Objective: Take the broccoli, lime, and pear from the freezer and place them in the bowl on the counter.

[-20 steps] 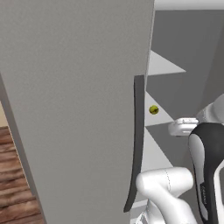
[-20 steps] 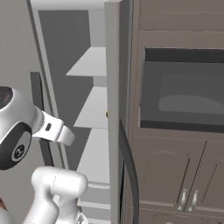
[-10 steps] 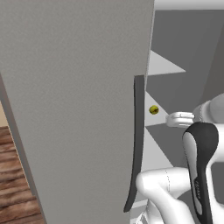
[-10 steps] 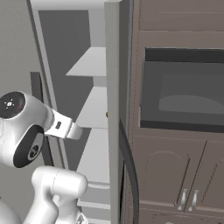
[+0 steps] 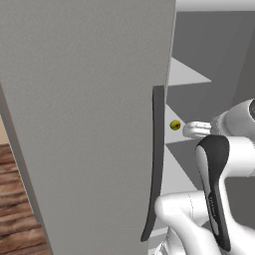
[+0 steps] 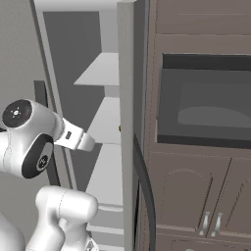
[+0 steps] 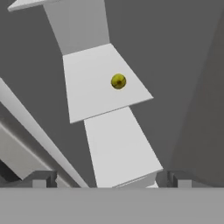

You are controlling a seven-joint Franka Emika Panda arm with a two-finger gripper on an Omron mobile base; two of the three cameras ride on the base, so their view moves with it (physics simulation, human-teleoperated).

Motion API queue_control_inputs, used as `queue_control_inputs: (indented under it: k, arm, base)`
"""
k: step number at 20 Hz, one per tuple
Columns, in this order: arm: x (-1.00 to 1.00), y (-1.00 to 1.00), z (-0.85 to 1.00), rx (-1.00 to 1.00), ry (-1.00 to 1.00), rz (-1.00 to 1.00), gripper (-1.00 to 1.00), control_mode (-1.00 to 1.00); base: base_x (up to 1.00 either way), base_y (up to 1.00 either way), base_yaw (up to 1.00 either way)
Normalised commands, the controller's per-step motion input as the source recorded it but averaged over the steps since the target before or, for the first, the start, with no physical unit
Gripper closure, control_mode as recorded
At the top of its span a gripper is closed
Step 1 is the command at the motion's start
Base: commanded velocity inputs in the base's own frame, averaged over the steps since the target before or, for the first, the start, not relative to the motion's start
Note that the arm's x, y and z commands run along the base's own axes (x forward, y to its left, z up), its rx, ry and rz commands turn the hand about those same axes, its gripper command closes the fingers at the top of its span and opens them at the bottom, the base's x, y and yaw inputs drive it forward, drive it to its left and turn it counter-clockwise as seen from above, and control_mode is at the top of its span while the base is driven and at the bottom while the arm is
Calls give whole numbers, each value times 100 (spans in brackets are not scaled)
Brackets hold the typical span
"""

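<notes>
While the arm rises in the near corner of both base views, its white wrist reaches forward into the open freezer, and the gripper sits with its two dark tips spread wide at the bottom of the hand view, nothing between them. Just past the tips, in that view, a pale shelf runs away from the camera, bare. Beyond it lies a second shelf, and on this one rests a small round yellow-green fruit, near the shelf's far right side and well apart from the gripper; whether it is the lime or the pear I cannot tell. In the left base view the same fruit shows just beside the door's long dark handle, with the broad grey door swung open in front. In the right base view, dark brown cabinets and a built-in oven stand to the right of the freezer.
</notes>
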Motion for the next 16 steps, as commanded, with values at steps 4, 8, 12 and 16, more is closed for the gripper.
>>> queue_control_inputs:
  k: [4,8,12,16]
  arm:
    - [34,-8,-14,0,0,-2,-100,-100]
    - [27,-16,-27,0,0,0,-100,-100]
    - [13,-22,-29,0,0,0,-100,-100]
    - [22,-23,-15,0,0,0,-100,-100]
  base:
    - [0,0,0]
    - [0,0,0]
    - [0,0,0]
    - [0,0,0]
